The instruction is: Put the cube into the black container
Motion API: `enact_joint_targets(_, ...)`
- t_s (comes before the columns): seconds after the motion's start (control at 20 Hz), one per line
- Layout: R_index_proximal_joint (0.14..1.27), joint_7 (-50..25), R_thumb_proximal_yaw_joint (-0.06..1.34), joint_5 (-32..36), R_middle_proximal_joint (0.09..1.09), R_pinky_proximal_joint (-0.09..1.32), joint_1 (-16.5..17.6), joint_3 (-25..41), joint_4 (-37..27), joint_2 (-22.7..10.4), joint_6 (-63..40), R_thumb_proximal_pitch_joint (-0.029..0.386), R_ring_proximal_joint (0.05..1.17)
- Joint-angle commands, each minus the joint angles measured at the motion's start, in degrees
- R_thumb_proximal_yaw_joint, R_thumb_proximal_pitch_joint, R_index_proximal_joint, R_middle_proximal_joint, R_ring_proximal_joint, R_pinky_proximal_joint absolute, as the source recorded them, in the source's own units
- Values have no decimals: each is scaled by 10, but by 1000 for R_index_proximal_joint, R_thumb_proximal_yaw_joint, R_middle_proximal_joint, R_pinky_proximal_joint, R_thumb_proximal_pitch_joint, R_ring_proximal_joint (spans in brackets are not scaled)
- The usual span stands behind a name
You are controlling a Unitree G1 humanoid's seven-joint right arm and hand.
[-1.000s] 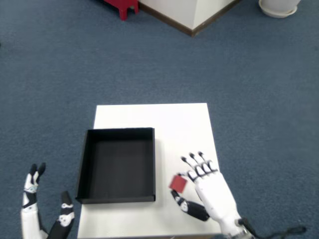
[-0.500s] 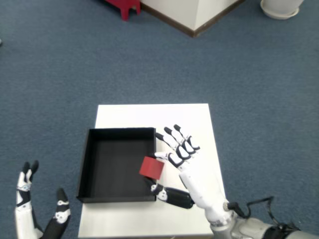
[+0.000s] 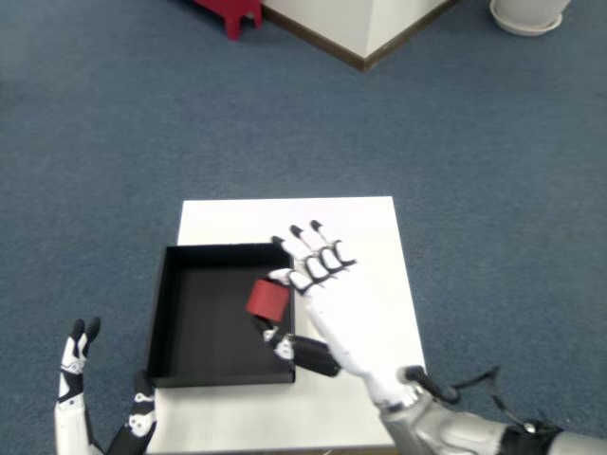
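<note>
The red cube [image 3: 266,300] hangs over the right part of the black container [image 3: 204,313], just inside its right wall. My right hand [image 3: 322,294] holds it between the thumb below and a finger above, while the other fingers stay spread over the container's right wall. The container is a shallow black open tray on the left half of the white table [image 3: 332,223], and its floor looks bare. The left hand [image 3: 76,398] floats off the table at the lower left, fingers apart.
The small white table stands on blue carpet. A red object [image 3: 232,11] and a white wall corner with brown skirting [image 3: 365,38] lie far back. A white round base [image 3: 526,14] sits at the top right.
My right hand carried the cube up and to the left, from the table beside the container to over its right wall, and now above the inside of the container.
</note>
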Motion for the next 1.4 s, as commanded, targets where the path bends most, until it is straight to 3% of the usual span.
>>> enact_joint_targets(0.05, 1004, 10, 1249, 5, 244, 106, -39, -25, 2, 17, 20, 196, 195)
enact_joint_targets(0.3, 1009, 44, 1252, 22, 256, 111, -56, -27, 64, 77, 24, 200, 204)
enact_joint_targets(0.45, 1000, 79, 1256, 46, 258, 105, -70, -28, 164, 136, 6, 206, 207)
enact_joint_targets(0.65, 1002, 85, 1259, 50, 275, 116, -79, -27, 249, 203, -27, 211, 224)
enact_joint_targets(1.0, 1005, 122, 1260, 31, 307, 141, -98, -36, 292, 217, -72, 211, 260)
enact_joint_targets(1.4, 1013, 199, 1262, 2, 330, 175, -93, -46, 318, 229, -89, 211, 297)
